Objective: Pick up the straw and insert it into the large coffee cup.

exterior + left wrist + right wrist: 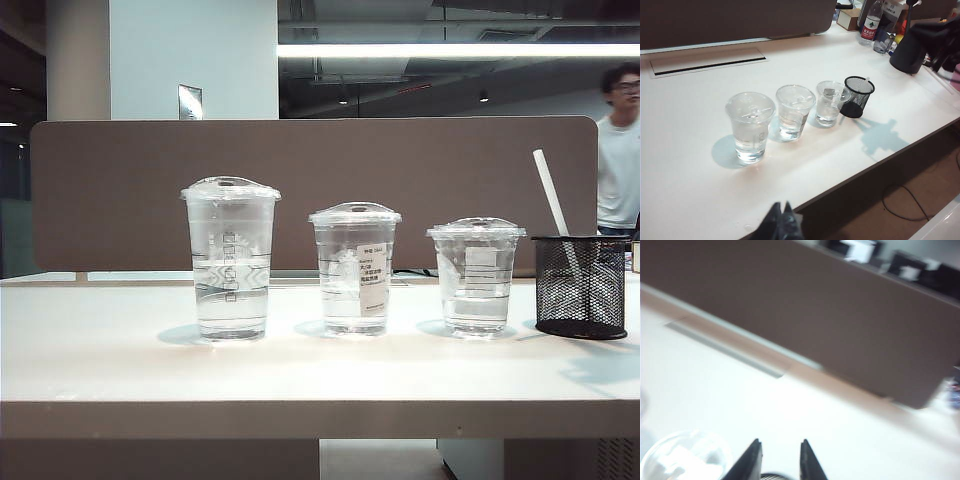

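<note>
From the exterior camera you see three lidded clear cups in a row on the white table [300, 370]: the large coffee cup [231, 258] at far left, a medium cup [354, 268] with a white label in the middle, a short cup [475, 275] to its right. At far right the straw [551, 193] stands in a black mesh holder [580, 286], its long axis near upright, top leaning left. Neither arm shows here.

Your left wrist camera shows the same row from above, with the left gripper [782, 220] at the near table edge, its dark fingers pressed together on nothing.

Your right wrist camera, blurred, shows the right gripper [778, 460] with jaws apart and empty, above a clear lid [685, 455] and the holder's rim.
</note>
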`<state>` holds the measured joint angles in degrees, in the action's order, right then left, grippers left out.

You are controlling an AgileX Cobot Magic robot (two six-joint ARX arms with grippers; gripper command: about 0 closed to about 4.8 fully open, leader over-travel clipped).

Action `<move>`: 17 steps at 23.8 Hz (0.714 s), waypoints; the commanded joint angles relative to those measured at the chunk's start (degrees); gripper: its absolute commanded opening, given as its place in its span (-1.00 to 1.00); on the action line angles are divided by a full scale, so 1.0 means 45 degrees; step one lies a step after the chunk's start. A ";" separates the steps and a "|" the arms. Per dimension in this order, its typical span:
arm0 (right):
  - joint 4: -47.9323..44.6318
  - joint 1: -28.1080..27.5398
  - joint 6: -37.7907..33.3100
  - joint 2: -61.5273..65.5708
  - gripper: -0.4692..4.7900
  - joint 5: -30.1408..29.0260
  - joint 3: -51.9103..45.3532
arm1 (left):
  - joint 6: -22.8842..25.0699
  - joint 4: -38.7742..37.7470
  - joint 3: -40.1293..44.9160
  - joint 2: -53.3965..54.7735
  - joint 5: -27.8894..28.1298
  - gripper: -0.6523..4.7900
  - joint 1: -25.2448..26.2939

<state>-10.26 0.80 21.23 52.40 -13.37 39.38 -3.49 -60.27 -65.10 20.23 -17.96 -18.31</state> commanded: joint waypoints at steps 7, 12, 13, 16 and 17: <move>-0.3823 0.0272 0.0058 0.3444 0.04 -0.1039 -0.2361 | 0.0005 0.0131 -0.0049 0.0010 -0.0058 -0.78 -0.0010; -0.3832 0.0306 0.0962 0.3745 0.12 -0.1404 -0.2356 | 0.0005 0.0131 -0.0049 0.0010 -0.0063 -0.78 -0.0010; -0.3827 0.0306 0.1078 0.3764 0.12 -0.1404 -0.2356 | 0.0005 0.0131 -0.0049 0.0010 -0.0058 -0.78 -0.0010; -0.4012 0.0306 0.1399 0.3925 0.12 -0.1404 -0.2356 | 0.0005 0.0136 -0.0049 0.0010 -0.0063 -0.78 -0.0010; -0.4133 0.0306 0.1394 0.4012 0.12 -0.1399 -0.2351 | 0.0005 0.0136 -0.0049 0.0010 -0.0063 -0.78 -0.0010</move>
<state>-27.05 2.07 26.72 70.02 -19.42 28.49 -3.49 -60.27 -65.10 20.21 -17.98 -18.31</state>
